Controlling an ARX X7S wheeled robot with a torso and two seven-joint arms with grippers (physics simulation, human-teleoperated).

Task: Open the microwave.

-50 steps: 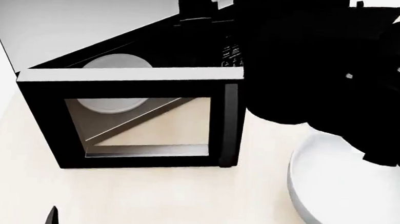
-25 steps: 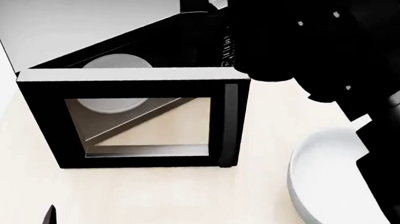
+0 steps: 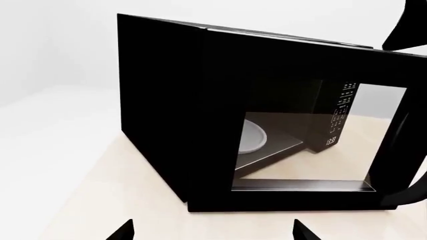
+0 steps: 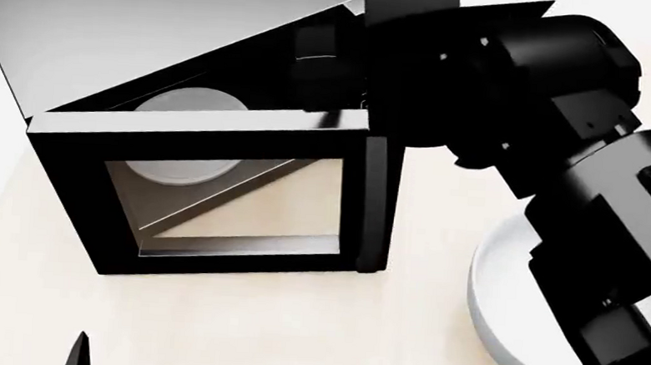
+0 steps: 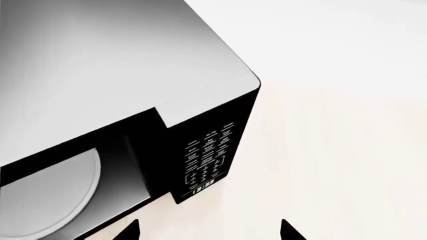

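Microwave sits at ten o'clock on our table, long axis side to side, its door swung partway toward us. Our right arm crowds the bowl; a careless retreat could knock it. Both hands gape empty: left hand, right hand.

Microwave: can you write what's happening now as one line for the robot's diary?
microwave | door swung partway open | turntable showing | right hand open above keypad | left hand open, holding nothing | bowl beside
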